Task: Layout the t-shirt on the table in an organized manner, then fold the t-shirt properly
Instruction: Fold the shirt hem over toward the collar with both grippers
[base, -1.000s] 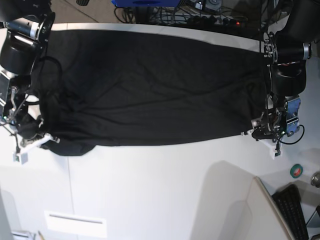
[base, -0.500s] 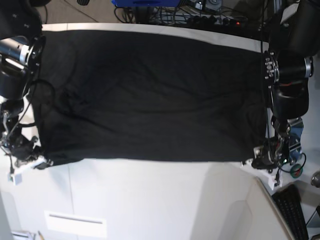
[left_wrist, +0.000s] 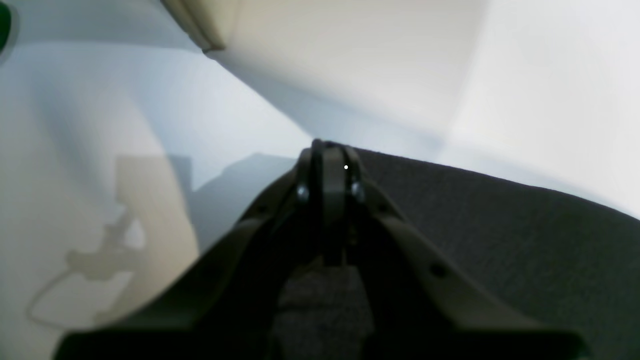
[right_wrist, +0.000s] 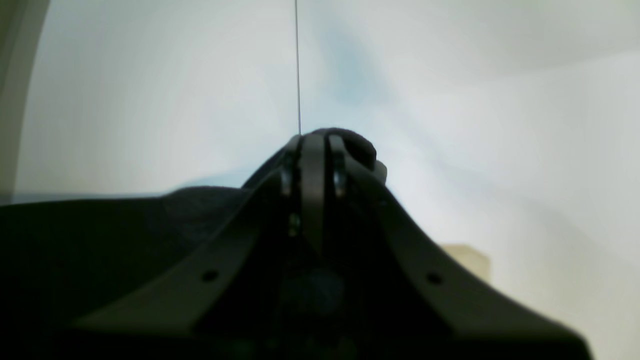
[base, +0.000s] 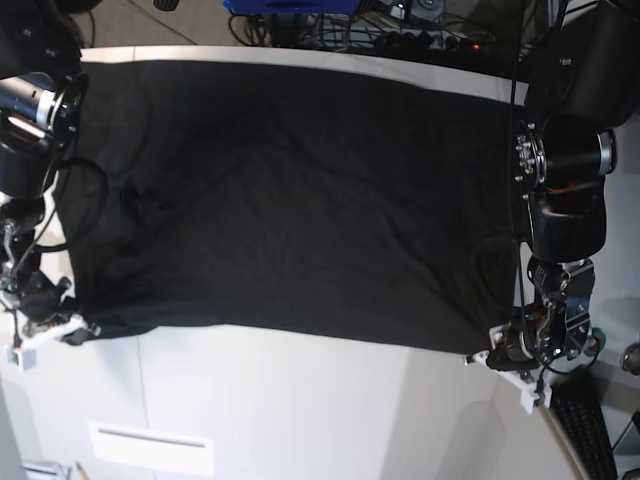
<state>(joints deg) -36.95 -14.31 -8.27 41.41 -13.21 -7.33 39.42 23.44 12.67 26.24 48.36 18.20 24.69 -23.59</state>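
The black t-shirt (base: 290, 200) lies spread wide over the off-white table (base: 300, 410), plain side up, with its near hem stretched between my two grippers. My left gripper (base: 490, 352) at the base view's right is shut on the shirt's near corner; in the left wrist view the closed fingertips (left_wrist: 330, 160) pinch black cloth (left_wrist: 500, 235). My right gripper (base: 75, 325) at the base view's left is shut on the other near corner; in the right wrist view the closed tips (right_wrist: 312, 145) hold a bunch of black fabric (right_wrist: 125, 225). No print shows.
A white label (base: 150, 447) lies on the table near the front left. A keyboard (base: 590, 420) and a green roll (base: 597, 338) sit at the right past the curved table edge. Cables and a blue box (base: 290, 5) lie behind the table.
Both grippers have pulled the near hem toward the table's front, and the shirt has spread flatter. The left gripper moved further toward the front and slightly inward; wrinkles at the left side smoothed out.
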